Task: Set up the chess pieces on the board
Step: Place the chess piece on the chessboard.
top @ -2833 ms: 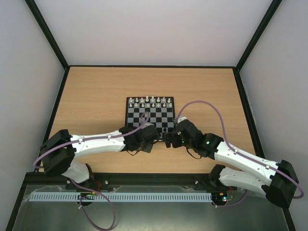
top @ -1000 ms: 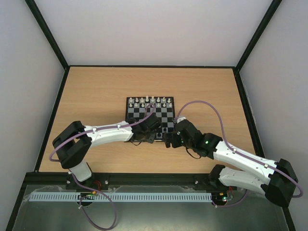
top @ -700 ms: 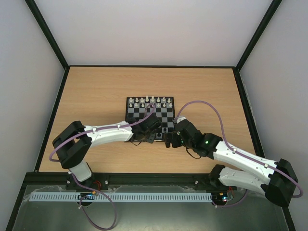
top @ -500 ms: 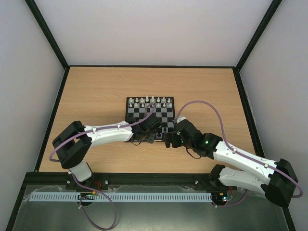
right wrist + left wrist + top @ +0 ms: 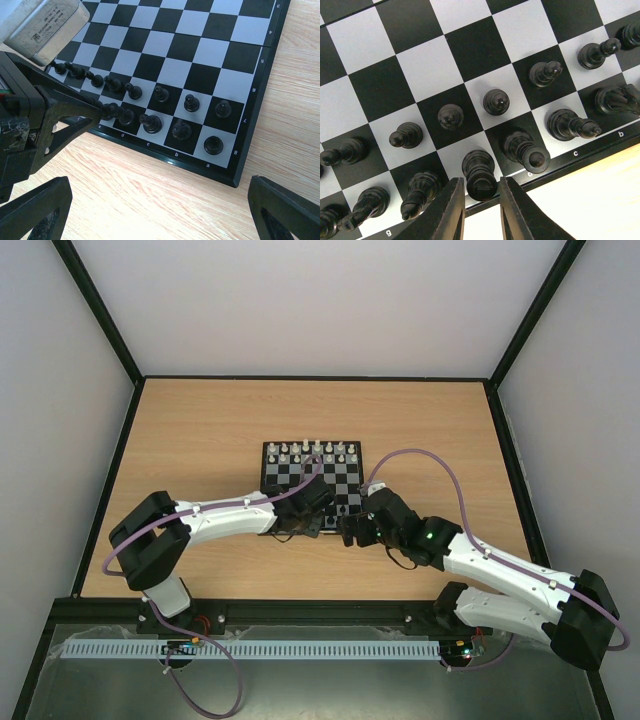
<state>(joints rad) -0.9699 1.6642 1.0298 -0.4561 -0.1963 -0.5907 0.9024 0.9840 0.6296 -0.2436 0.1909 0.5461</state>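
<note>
Two arms meet at the near edge of the board (image 5: 322,480), which lies mid-table (image 5: 200,440). The left arm (image 5: 225,518) stretches low from its base on the left to the board's near rank. Its wrist points down, so the left gripper (image 5: 480,182) stands over the black back row. Its fingers (image 5: 451,210) are narrowly parted on either side of a tall black piece (image 5: 479,167) standing in the edge row; whether the pads touch it cannot be told. The right arm (image 5: 500,570) reaches in low from the right. The right gripper (image 5: 157,182) hovers over bare wood just off the board's near edge, spread wide with nothing between its fingers. Black pieces (image 5: 160,93) stand in the two near ranks, and white pieces (image 5: 315,451) line the far rank.
</note>
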